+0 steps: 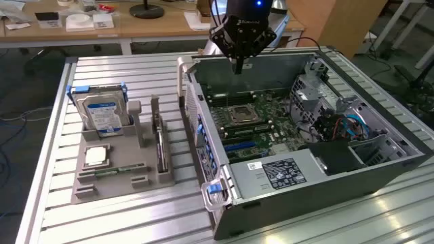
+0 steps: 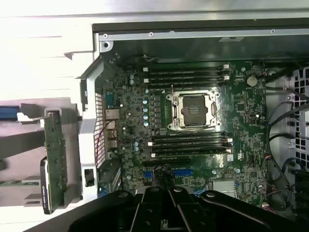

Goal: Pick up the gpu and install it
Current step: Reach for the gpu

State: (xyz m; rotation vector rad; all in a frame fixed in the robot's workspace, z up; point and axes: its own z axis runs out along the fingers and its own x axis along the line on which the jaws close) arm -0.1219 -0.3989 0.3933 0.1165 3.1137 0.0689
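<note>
From the exterior view we saw the black gripper (image 1: 237, 67) hanging above the far side of the open dark grey computer case (image 1: 305, 198), its fingers pressed together with nothing between them. The gpu (image 1: 160, 147), a thin dark card, stood on edge in the grey plastic holder (image 1: 115, 185) on the slatted metal table (image 1: 101, 223). It was to the exterior view's left of the case, well apart from the gripper and near the silver hard drive with a blue-white label (image 1: 101, 114). The wrist view looked into the case and gave us the green motherboard (image 2: 241, 111), its square silver processor socket (image 2: 195, 108) lying between rows of black memory slots (image 2: 186, 77).
</note>
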